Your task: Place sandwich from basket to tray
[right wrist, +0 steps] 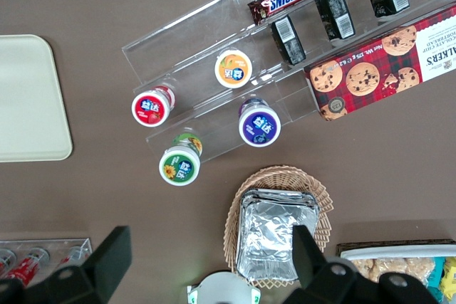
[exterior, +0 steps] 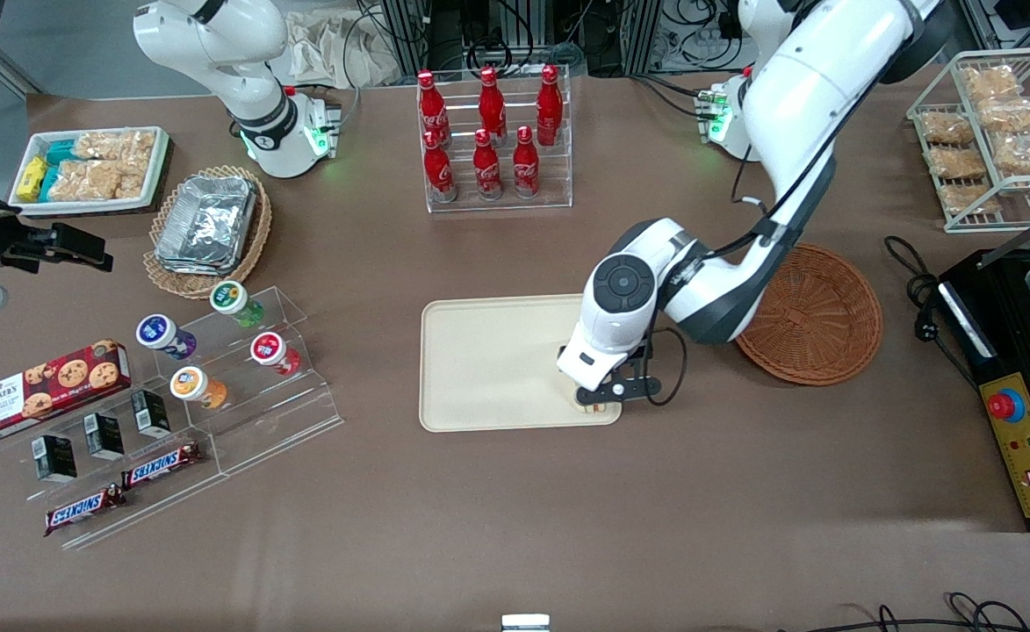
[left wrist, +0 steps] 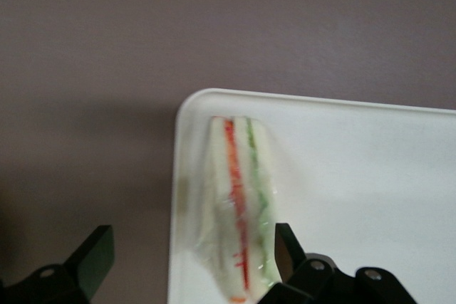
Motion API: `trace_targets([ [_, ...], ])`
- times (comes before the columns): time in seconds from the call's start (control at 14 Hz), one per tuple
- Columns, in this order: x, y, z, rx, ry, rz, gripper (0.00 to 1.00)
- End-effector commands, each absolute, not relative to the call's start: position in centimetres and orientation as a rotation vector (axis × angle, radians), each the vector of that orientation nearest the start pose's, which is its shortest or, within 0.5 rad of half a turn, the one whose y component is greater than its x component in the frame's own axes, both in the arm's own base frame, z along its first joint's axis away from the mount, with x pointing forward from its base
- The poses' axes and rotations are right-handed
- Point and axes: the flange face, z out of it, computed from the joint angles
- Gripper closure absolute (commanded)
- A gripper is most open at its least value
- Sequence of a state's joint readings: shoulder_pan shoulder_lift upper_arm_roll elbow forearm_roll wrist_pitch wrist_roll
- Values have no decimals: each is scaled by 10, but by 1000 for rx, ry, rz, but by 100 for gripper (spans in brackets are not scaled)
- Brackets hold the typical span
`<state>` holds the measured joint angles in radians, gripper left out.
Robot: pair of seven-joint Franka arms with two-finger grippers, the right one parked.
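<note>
The sandwich (left wrist: 239, 204), a pale wedge with red and green filling lines, lies on the cream tray (left wrist: 370, 176) close to one rounded corner. My left gripper (left wrist: 189, 243) is open right over it. The two black fingers stand wide apart, one fingertip (left wrist: 283, 247) well above the sandwich's green side and the other out over the brown table. In the front view the gripper (exterior: 598, 399) hangs over the tray (exterior: 488, 360) at the corner nearest the camera, toward the working arm's end; the arm hides most of the sandwich there. The reddish-brown basket (exterior: 817, 316) sits beside the tray with nothing showing in it.
An acrylic rack of red cola bottles (exterior: 493, 132) stands farther from the camera than the tray. A tan basket with foil trays (exterior: 207, 224), a stepped stand of cups (exterior: 234, 351) and a cookie box (exterior: 45, 391) lie toward the parked arm's end. A black control box (exterior: 1019, 412) flanks the reddish-brown basket.
</note>
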<state>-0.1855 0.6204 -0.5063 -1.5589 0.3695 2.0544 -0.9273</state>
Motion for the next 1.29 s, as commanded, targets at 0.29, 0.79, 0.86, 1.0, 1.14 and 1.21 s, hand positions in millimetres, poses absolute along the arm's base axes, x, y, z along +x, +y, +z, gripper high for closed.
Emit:
trace_targets([
  [0.29,574,-305,481,-3109,-112,-71,0],
  [0.79,579,-144,555,-3116,186,-74,0],
  [0.86,579,-115,562,-3109,258,-79,0],
  [1.0,577,-80,569,-3094,343,-66,0],
  [1.14,581,-40,569,-3076,434,-61,0],
  [1.21,582,-24,568,-3088,467,-60,0],
])
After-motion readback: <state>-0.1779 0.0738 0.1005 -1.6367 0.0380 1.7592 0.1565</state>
